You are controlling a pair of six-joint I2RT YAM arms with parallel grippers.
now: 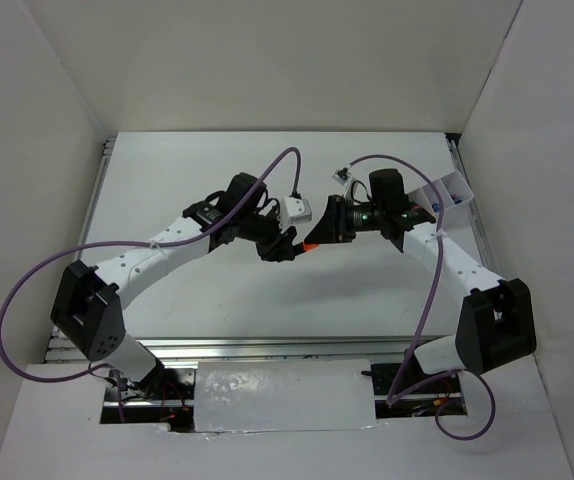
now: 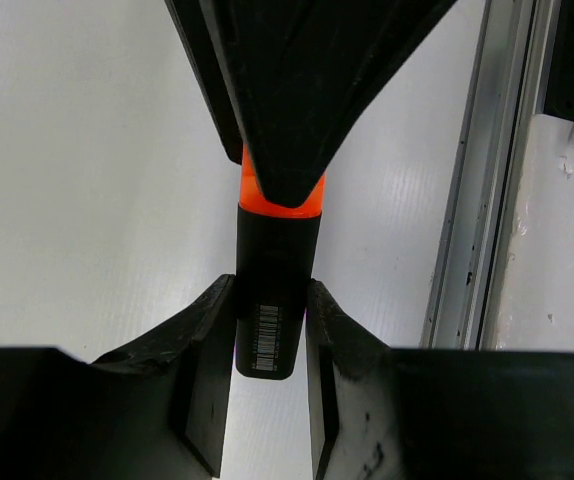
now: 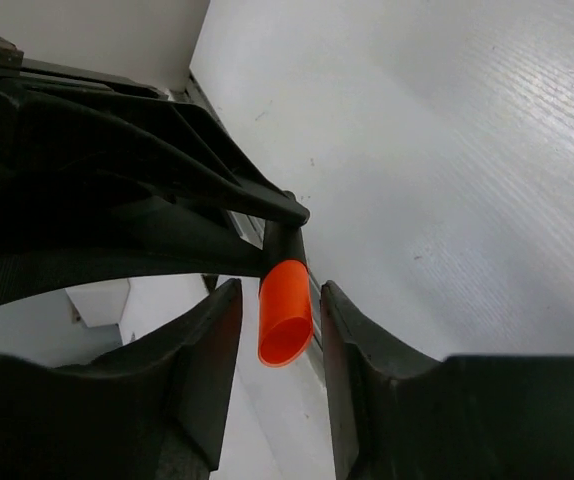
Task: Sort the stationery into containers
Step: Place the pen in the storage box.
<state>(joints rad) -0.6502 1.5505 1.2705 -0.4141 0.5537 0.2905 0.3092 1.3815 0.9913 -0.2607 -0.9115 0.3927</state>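
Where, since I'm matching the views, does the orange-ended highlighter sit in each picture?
Top external: centre, highlighter where the arms meet.
Left wrist: centre, black body between left gripper fingers.
Right wrist: orange end lower centre, between right gripper fingers.
Shared landmark: that orange end.

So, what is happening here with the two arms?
The two arms meet above the table. The left gripper holds the black body of an orange-ended highlighter in its jaws. The right gripper has its jaws either side of the orange end, with small gaps, so it is not gripping. The white container sits at the far right.
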